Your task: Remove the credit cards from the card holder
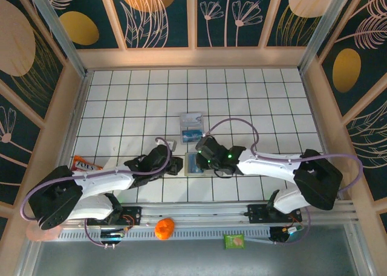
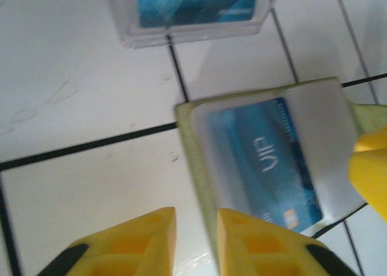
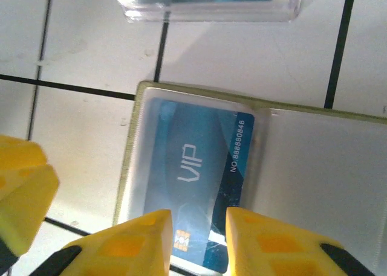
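Right gripper is hanging low over the open card holder, its yellow jaws narrowed to a small gap above the chip end of a blue credit card, with nothing visibly clamped. Left gripper is sitting just beside it at the holder's outer edge, jaws set about as narrow, straddling the yellow-green rim but not obviously pinching it.

As for progress, I'd say the job is barely underway. The blue card is lying inside its see-through pocket, and the holder is lying flat and unfolded on the white tiled table. The other panel is looking pale and bare. A clear box with something blue in it is standing just beyond the holder; I cannot tell whether its contents came from here.

Room is looking tight. The two grippers are crowding the same side of the holder, nearly touching, and the box is hemming in the far edge. Open tiles are lying to either side.
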`<state>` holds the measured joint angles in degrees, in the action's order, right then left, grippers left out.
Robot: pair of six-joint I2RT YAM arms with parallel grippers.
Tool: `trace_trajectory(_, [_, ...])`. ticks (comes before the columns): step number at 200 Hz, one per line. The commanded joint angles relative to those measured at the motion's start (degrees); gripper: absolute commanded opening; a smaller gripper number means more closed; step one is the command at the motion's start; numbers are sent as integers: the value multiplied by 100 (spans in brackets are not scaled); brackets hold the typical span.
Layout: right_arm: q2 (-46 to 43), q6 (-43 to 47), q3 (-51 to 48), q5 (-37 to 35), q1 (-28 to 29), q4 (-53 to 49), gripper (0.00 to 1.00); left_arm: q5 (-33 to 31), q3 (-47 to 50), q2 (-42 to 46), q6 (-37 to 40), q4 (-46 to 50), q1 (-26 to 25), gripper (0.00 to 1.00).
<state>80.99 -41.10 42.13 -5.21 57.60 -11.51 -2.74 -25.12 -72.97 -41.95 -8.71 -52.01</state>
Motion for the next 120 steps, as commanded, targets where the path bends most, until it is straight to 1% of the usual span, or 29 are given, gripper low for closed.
trace_trajectory(1, [-104,224,-350,946,-386,571,24,346,-335,-403,149,-330,1,20])
trace_trajectory(37, [-24,342,-490,1512,-617,825,24,433,-650,-992,247,-592,-37,16])
trace_trajectory(83, [113,303,-688,1740,-836,1009,24,308,-696,-1519,203,-643,-33,12])
trace_trajectory(120, [245,314,-746,1865,-935,1114,24,260,-661,-1701,185,-581,-37,10])
